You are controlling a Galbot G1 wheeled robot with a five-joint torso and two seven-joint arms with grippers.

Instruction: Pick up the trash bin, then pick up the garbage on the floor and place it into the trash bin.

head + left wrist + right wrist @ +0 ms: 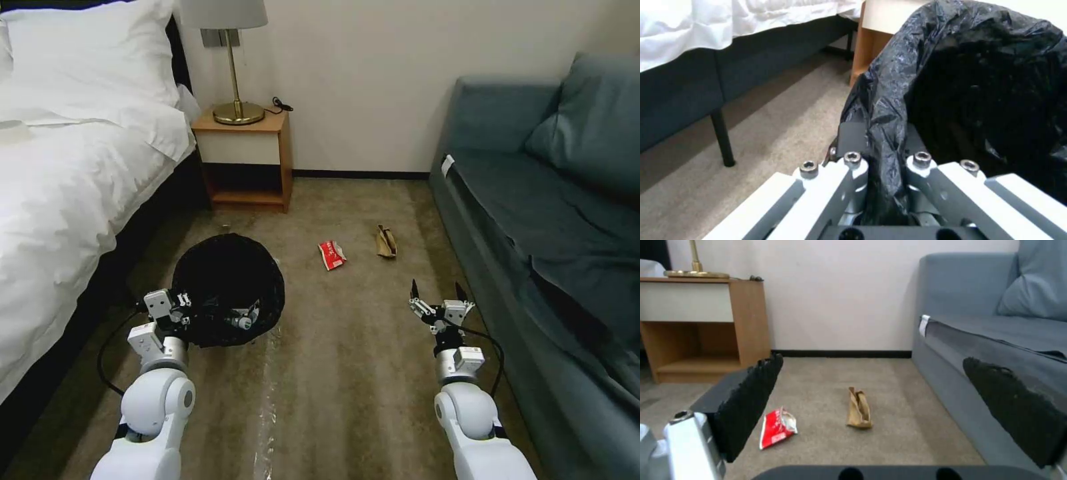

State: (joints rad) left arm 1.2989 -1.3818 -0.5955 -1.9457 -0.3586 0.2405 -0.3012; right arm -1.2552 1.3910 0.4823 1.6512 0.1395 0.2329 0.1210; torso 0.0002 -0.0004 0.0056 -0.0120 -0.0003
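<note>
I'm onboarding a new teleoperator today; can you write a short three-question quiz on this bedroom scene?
1. True or false: the left gripper is shut on the trash bin at its bag-lined rim.
2. Which litter lies nearer the sofa? A) the red packet B) the brown paper wrapper
3. Fill in: the right gripper hovers ____ over the carpet, holding nothing.

Key: 1 true; 2 B; 3 open.

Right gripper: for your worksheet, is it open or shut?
Open. The right gripper has its fingers spread wide with nothing between them, carpet showing through the gap.
</note>
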